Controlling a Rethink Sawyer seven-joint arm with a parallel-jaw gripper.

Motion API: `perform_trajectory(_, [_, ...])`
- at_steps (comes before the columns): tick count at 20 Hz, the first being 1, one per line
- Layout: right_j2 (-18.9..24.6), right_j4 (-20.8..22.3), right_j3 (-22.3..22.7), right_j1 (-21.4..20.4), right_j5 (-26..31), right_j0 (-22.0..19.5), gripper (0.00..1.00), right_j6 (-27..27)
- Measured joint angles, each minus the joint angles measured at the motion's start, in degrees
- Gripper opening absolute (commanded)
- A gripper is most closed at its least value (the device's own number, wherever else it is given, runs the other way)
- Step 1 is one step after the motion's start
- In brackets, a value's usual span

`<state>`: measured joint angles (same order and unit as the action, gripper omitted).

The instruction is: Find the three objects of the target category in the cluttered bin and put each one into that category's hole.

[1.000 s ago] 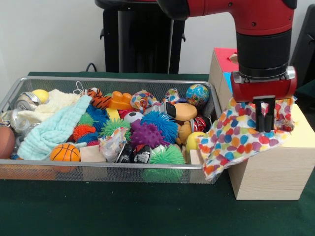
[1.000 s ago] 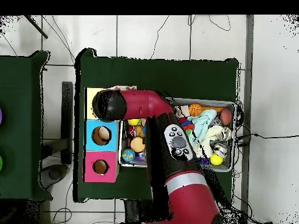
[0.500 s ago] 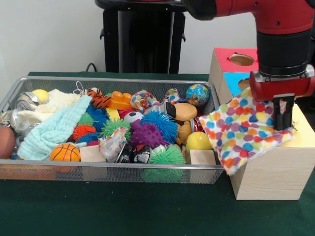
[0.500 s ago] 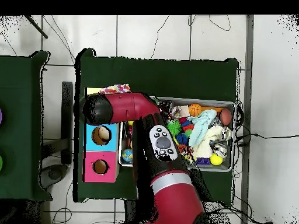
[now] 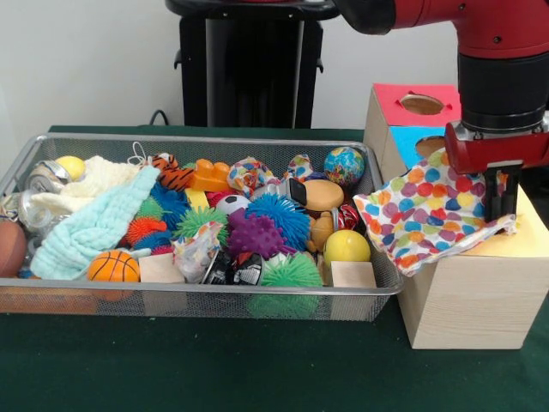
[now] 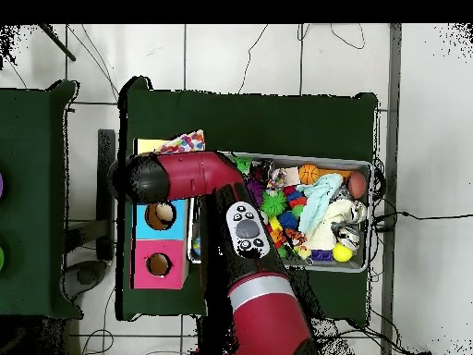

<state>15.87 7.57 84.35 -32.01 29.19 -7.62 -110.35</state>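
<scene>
Draping over the near yellow top of the wooden box [image 5: 467,300], spotted cloth [image 5: 425,219] clamped in the pincer [image 5: 500,196], probably to carry it toward its hole; farther back blue and red holes, and beside, mesh bin [image 5: 197,300] on green surface [image 5: 214,365].

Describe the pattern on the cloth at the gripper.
Multicoloured polka dots on white cloth; front view.

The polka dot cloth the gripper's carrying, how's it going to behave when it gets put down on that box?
The polka dot cloth is probably floppy: it hangs from the gripper in folds and drapes over the wooden box. It looks light and thin, so it may snag or bunch instead of dropping cleanly. It won't roll, but an overhanging corner could drag it off.
</scene>
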Motion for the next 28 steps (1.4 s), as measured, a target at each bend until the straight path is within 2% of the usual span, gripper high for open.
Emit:
perform_trajectory(13, [-2.1, -1.0, 2.6, -0.9, -5.1, 1.4, 0.00, 0.0])
perform_trajectory(28, [-4.8, -3.2, 3.6, -1.3, -6.5, 3.4, 0.00, 0.0])
